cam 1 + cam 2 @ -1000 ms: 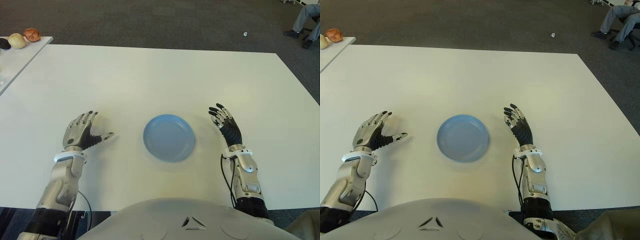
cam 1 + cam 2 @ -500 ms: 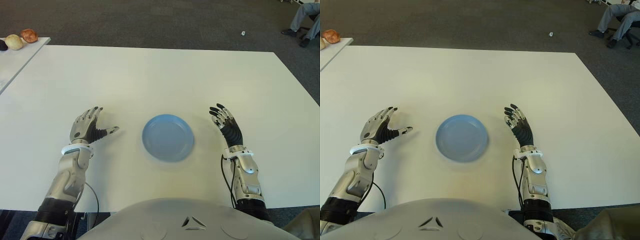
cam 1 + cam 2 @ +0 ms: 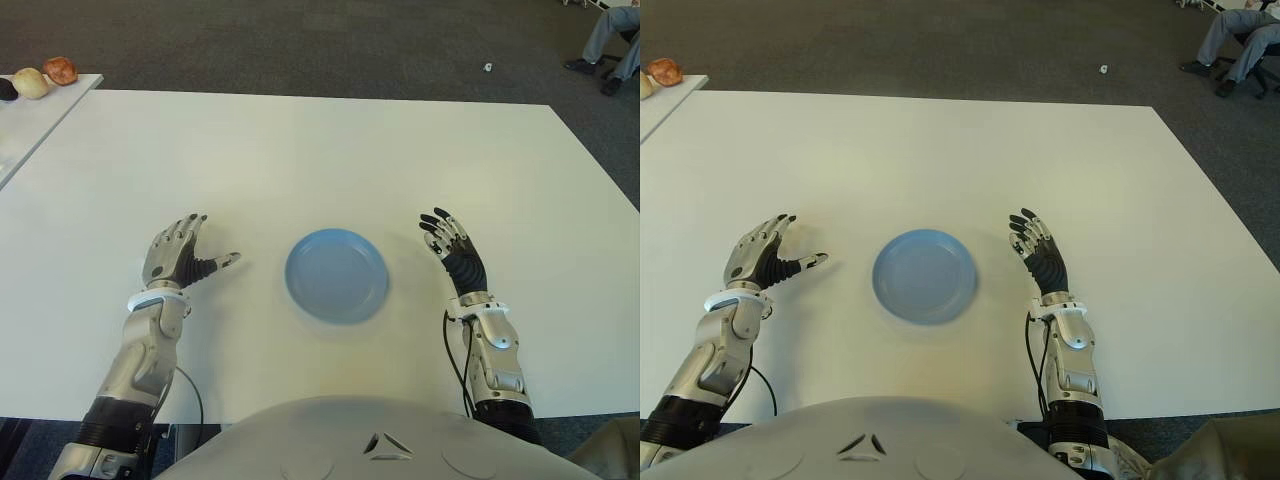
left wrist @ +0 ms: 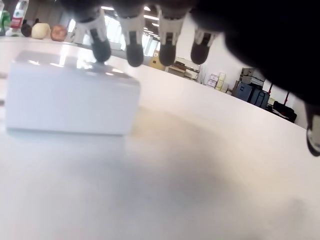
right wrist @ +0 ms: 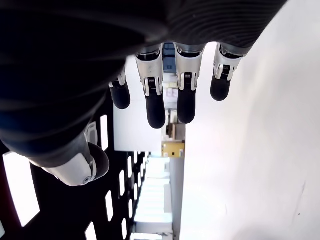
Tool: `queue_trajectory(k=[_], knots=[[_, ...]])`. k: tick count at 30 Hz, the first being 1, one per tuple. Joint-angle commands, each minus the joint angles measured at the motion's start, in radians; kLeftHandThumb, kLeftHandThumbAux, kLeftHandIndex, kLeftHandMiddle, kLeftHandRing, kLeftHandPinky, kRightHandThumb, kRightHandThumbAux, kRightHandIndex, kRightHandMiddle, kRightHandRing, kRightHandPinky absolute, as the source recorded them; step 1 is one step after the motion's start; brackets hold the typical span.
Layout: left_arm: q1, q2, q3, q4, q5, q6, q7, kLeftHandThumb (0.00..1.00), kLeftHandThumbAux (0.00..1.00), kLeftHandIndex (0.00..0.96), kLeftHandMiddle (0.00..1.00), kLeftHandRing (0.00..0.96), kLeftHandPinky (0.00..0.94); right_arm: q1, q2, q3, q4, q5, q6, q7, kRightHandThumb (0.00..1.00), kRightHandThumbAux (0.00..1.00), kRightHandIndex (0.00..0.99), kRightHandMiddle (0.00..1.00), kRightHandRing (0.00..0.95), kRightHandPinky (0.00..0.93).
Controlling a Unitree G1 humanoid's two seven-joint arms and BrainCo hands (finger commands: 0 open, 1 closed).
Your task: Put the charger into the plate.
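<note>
A broad white table [image 3: 300,150] fills the view, with dark grey carpet [image 3: 300,40] beyond it. A second white table [image 3: 30,115] sits off at 10 o'clock carrying a few round items [image 3: 45,75], and a seated person's legs [image 3: 612,40] show at 2 o'clock. The blue plate [image 3: 337,275] sits dead centre, bare, exactly where it was a second ago. The right hand [image 3: 450,250] shows at its 3 o'clock, fingers loosely spread, holding nothing, unmoved. The left hand [image 3: 178,255], at 9 o'clock, has slid forward and nearer the plate since then, fingers wide, thumb pointing plateward. The charger [image 4: 70,97], seen only in the left wrist view, is a plain white block lying flat on the table under the left hand [image 4: 134,52], ungrasped.
</note>
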Motion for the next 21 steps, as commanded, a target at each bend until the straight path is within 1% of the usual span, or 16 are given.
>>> queue_trajectory(k=[1, 6, 14, 18, 21], knots=[[0.011, 0.008, -0.002, 0.005, -0.011, 0.018, -0.034, 0.092, 0.371, 0.000, 0.000, 0.003, 0.069, 0.008, -0.001, -0.005, 0.001, 0.015, 0.011, 0.000, 0.002, 0.596, 0.103, 0.205, 0.154, 0.092], [0.006, 0.028, 0.017, -0.001, -0.008, 0.019, -0.032, 0.095, 0.376, 0.000, 0.000, 0.002, 0.061, 0.007, -0.002, -0.005, 0.005, 0.016, 0.008, 0.002, 0.007, 0.593, 0.103, 0.204, 0.155, 0.091], [0.033, 0.063, 0.070, -0.061, -0.013, 0.020, -0.028, 0.105, 0.388, 0.000, 0.000, 0.000, 0.041, 0.007, -0.002, -0.002, 0.009, 0.013, 0.002, 0.003, 0.001, 0.582, 0.106, 0.208, 0.159, 0.098], [0.042, 0.079, 0.100, -0.059, -0.022, 0.006, -0.019, 0.111, 0.391, 0.000, 0.000, 0.000, 0.033, 0.006, -0.002, -0.001, 0.011, 0.006, -0.001, -0.001, 0.000, 0.575, 0.110, 0.213, 0.162, 0.102], [0.045, 0.095, 0.121, -0.034, -0.028, -0.014, 0.002, 0.114, 0.389, 0.000, 0.000, 0.000, 0.034, 0.002, -0.002, 0.000, 0.018, 0.004, -0.002, -0.003, 0.000, 0.578, 0.109, 0.212, 0.161, 0.098]])
